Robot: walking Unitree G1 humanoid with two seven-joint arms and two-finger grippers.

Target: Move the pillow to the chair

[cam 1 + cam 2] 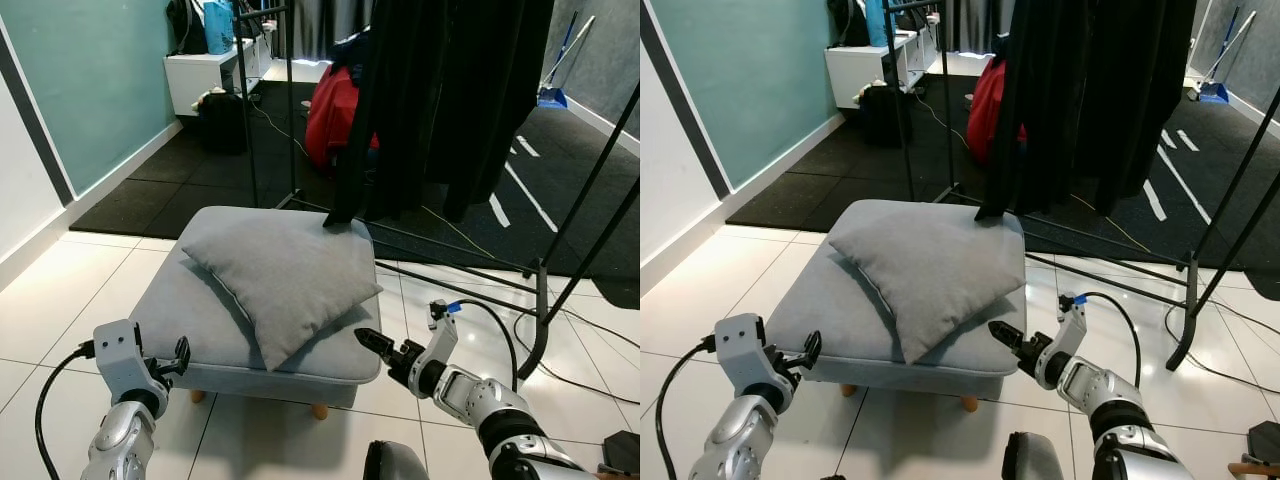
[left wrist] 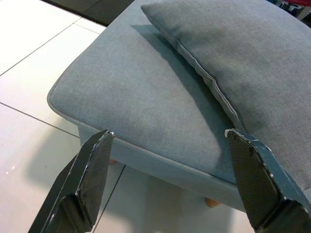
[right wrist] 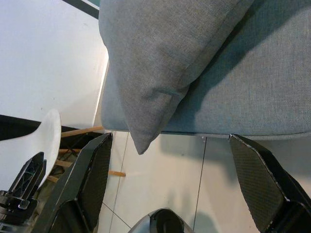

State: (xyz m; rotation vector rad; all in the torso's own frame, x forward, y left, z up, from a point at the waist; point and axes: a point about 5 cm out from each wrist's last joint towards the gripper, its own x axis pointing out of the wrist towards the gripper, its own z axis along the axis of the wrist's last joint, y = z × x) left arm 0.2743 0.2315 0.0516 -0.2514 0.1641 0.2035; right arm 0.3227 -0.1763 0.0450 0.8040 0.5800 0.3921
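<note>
The grey square fabric pillow (image 1: 285, 280) is seen lying flat on the pale blue-grey upholstered footstool (image 1: 185, 315) (a low stool on short wooden legs), turned diamond-wise so that one corner overhangs the stool's near edge and points toward the robot. That overhanging corner is the relation on which the coming grasp is judged to turn: it lies just ahead of the right gripper (image 1: 372, 343), near but not touching. In the right wrist view the corner (image 3: 141, 145) is framed between the two black fingers (image 3: 90, 179), which are spread wide and hold nothing. The left gripper (image 1: 181, 357) is placed beside the stool's near left corner, further from the pillow, its fingers (image 2: 92, 179) likewise wide apart and empty, with bare stool cushion between them. The right arm is therefore judged the nearer one for the pick.
</note>
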